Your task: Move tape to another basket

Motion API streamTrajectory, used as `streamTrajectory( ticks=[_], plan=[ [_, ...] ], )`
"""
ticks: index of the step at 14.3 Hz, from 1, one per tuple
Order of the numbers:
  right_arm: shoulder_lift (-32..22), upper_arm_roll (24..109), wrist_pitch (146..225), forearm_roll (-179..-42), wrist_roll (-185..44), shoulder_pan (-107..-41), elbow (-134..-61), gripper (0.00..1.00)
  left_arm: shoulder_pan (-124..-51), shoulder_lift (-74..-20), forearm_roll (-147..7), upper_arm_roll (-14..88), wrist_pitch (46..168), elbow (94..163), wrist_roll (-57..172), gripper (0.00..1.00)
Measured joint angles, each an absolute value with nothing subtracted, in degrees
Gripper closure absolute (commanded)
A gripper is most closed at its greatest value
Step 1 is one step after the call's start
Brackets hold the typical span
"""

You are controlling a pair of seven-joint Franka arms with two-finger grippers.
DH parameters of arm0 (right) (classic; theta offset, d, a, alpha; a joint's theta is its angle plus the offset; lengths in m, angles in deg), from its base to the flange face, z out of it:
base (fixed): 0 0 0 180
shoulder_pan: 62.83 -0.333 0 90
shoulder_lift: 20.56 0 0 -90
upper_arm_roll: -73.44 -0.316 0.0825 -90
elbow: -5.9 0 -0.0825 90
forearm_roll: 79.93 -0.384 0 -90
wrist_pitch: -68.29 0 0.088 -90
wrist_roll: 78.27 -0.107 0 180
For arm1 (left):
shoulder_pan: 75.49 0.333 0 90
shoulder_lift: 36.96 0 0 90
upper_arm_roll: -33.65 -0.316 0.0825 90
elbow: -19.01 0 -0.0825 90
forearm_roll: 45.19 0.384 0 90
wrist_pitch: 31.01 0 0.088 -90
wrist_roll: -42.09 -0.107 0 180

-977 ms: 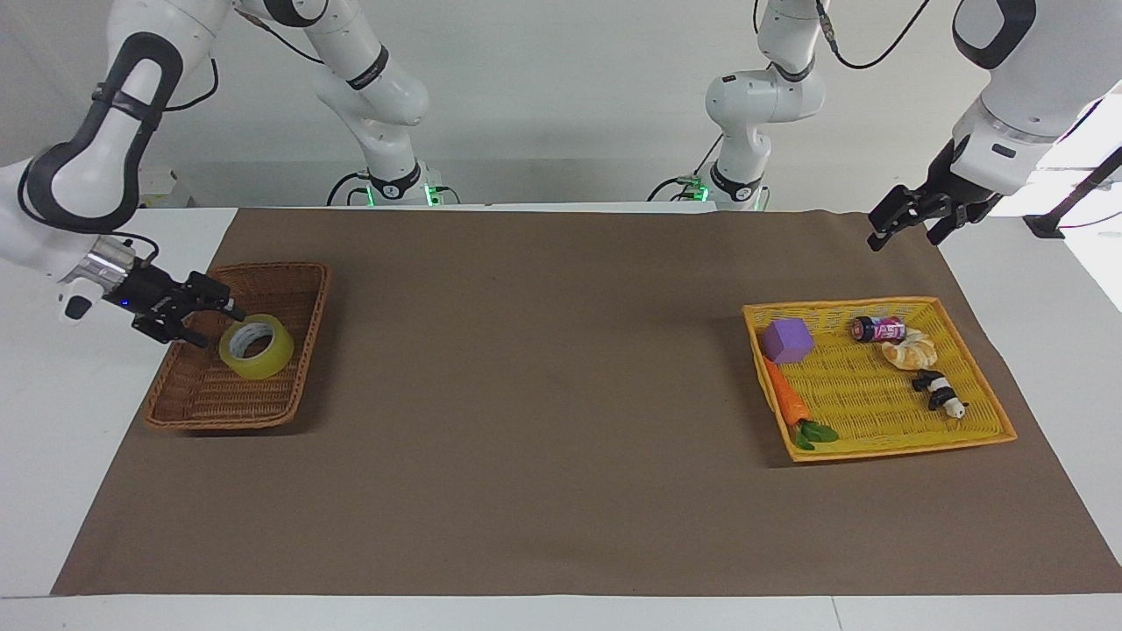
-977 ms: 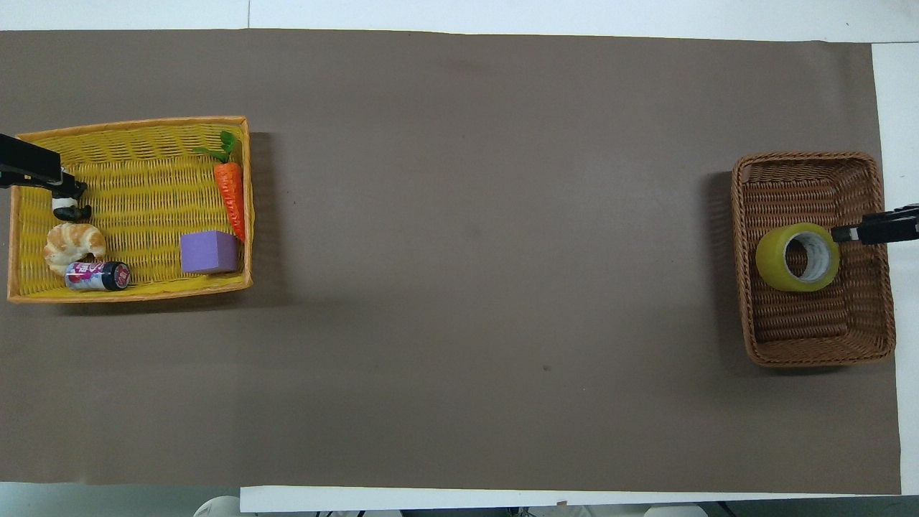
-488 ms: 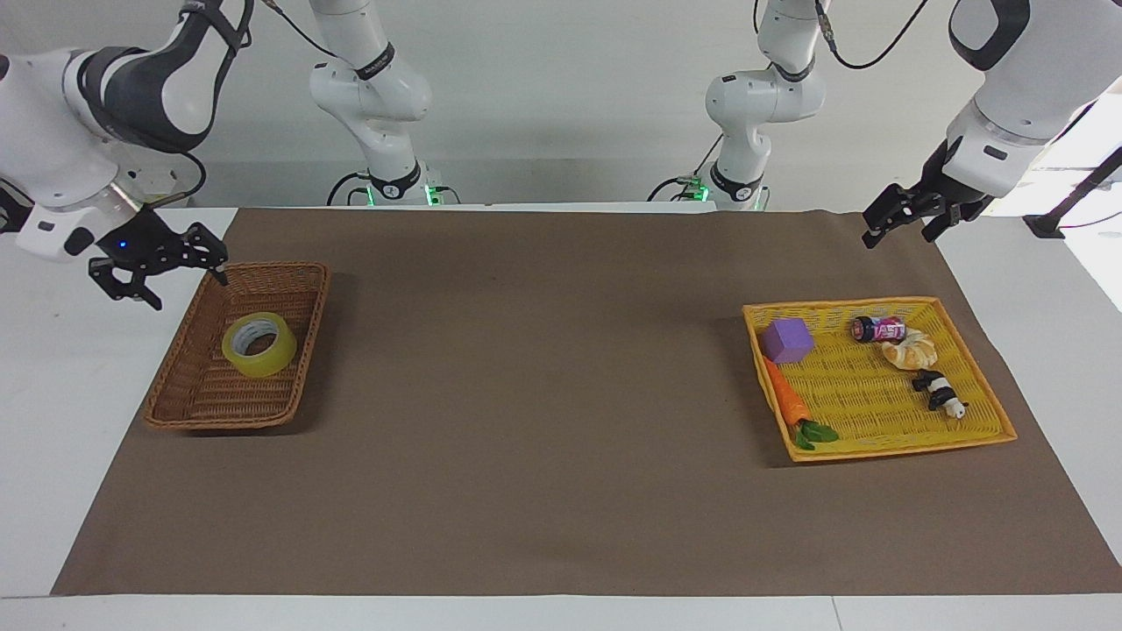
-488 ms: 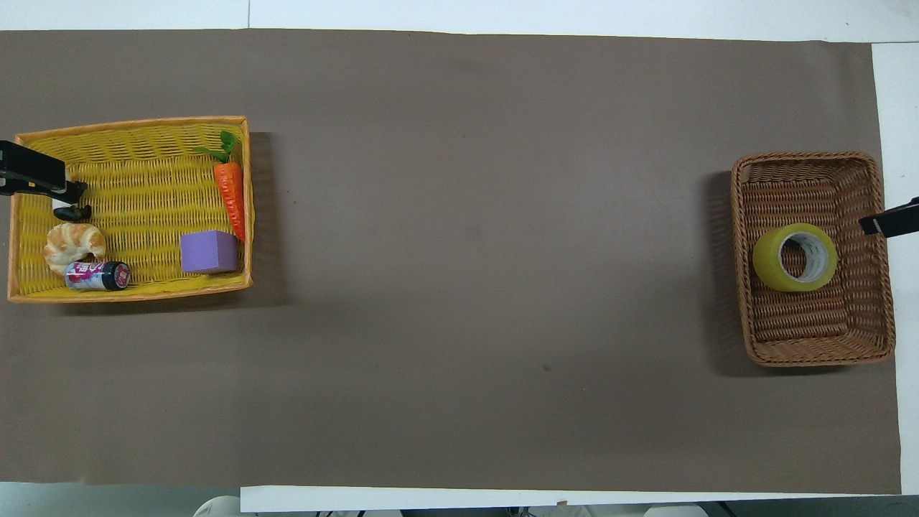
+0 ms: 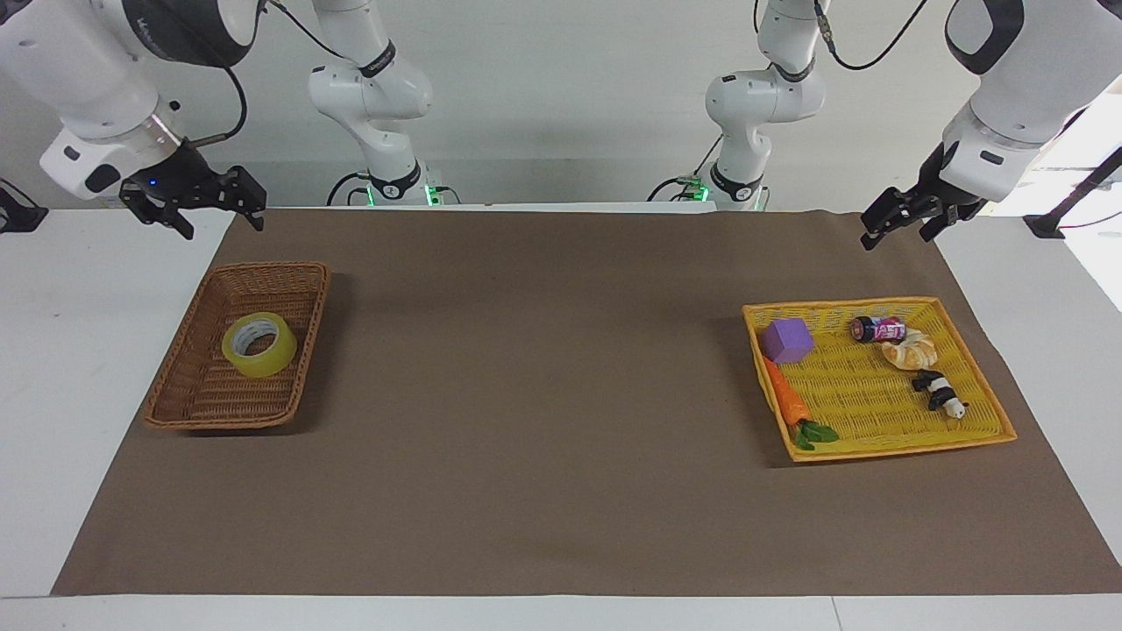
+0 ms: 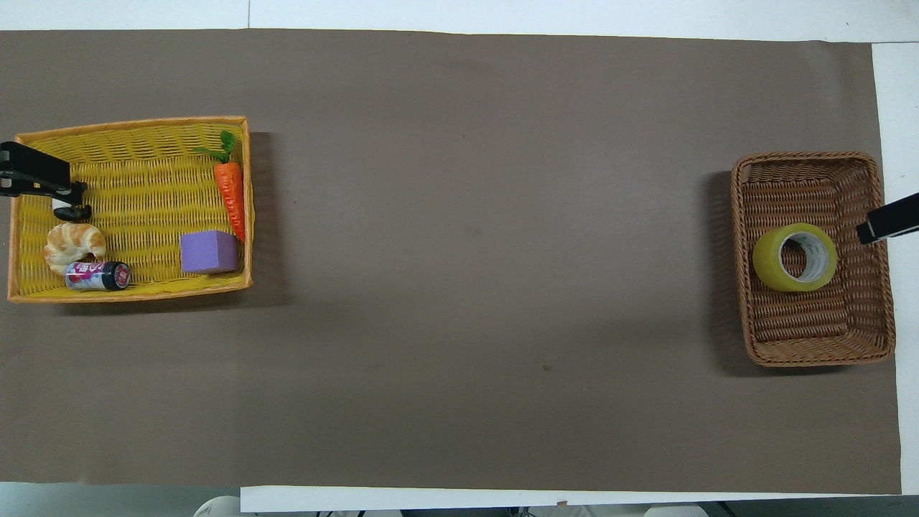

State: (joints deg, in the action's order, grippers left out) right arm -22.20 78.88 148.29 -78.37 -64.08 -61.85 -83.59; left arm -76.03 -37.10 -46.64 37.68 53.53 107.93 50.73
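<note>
The yellow tape (image 5: pixel 259 344) lies flat in the dark-brown wicker basket (image 5: pixel 219 424) at the right arm's end of the table; it also shows in the overhead view (image 6: pixel 795 256), in the basket (image 6: pixel 818 357). My right gripper (image 5: pixel 223 226) is open and empty, raised in the air over the brown basket. Only its tip shows in the overhead view (image 6: pixel 879 226). My left gripper (image 5: pixel 894 237) is open and empty, waiting in the air over the yellow basket; it also shows in the overhead view (image 6: pixel 43 188).
The bright yellow woven basket (image 5: pixel 903 449) at the left arm's end holds a purple cube (image 5: pixel 786 340), a carrot (image 5: pixel 787 401), a can (image 5: pixel 878 329), a croissant (image 5: pixel 912 351) and a panda toy (image 5: pixel 940 393). A brown mat (image 5: pixel 543 394) covers the table.
My right gripper has let go of the tape and risen out of the brown basket. The tape has settled in the basket. The left gripper has barely moved.
</note>
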Motion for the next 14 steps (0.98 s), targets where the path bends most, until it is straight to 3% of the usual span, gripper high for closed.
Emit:
streamTrajectory(
  ticks=[4, 14],
  plan=[
    [-24.59, 81.86, 147.56, -78.21, -67.75, -65.19, -85.57, 0.0, -75.96, -37.14, -46.6, 36.99, 53.48, 107.93, 50.82, 0.0],
    [-23.44, 82.99, 147.65, -78.05, -68.14, -64.69, -84.48, 0.0, -75.96, -37.14, -46.59, 36.98, 53.42, 107.93, 50.85, 0.0]
  ],
)
